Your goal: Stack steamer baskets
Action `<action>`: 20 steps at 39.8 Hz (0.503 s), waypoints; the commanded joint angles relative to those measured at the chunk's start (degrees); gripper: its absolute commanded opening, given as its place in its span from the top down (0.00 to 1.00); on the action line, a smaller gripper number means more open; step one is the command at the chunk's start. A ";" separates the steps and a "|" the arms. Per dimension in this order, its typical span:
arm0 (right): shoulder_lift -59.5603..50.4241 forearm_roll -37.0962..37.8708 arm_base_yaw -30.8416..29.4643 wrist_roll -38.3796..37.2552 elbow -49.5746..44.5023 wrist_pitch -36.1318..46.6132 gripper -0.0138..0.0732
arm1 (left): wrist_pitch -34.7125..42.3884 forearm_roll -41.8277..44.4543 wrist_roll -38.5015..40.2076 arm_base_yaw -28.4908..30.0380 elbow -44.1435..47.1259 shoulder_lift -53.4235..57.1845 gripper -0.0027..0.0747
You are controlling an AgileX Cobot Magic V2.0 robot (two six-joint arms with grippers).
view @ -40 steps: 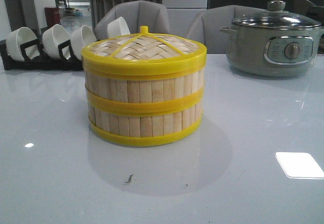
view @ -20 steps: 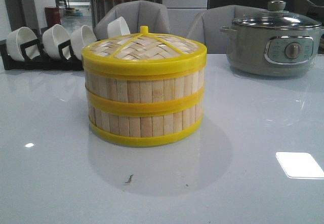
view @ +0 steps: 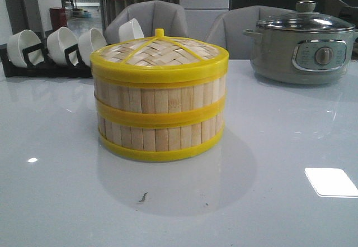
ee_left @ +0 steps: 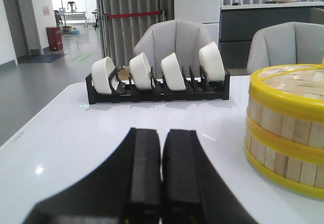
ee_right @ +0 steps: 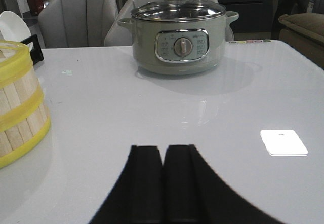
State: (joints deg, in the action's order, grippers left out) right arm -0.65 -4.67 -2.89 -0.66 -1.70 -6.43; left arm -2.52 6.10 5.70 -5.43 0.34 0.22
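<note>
**A:** Going left to right, we start with our left claw (ee_left: 161,178): its two black fingers are pressed flat together, clenched on nothing. The black rack (ee_left: 157,89) of white bowls (ee_left: 142,71) stands well ahead of it across the bench (view: 61,163).

**B:** And the steamer baskets (view: 159,121)?

**A:** Off to that claw's right and a little ahead, apart from it. From the front we see two slatted rings, one squarely on the other, with the woven lid (view: 159,54) seated on top. All yellow rims line up; nothing looks tilted.

**B:** So which step are we on?

**A:** We judge the stacking done. Both claws hang low over the bench, clear of the stack, holding nothing.

**B:** The right side?

**A:** Our right claw (ee_right: 163,176) is also clenched and empty. The stack lies to its left, only its edge showing in the wrist view; the grey pot (ee_right: 177,36) with the glass lid sits well ahead.

**B:** Next move?

**A:** Little, as we see it: keep both arms away from the stack so nothing nudges it.
</note>
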 commanded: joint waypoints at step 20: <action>-1.14 4.67 0.07 0.23 0.85 6.86 0.81 | 4.62 0.01 0.44 0.13 0.10 0.73 0.85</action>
State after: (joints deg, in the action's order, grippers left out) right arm -0.65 -0.45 -2.89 -0.66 -1.70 -4.31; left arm -2.52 6.10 5.70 -5.43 0.34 0.22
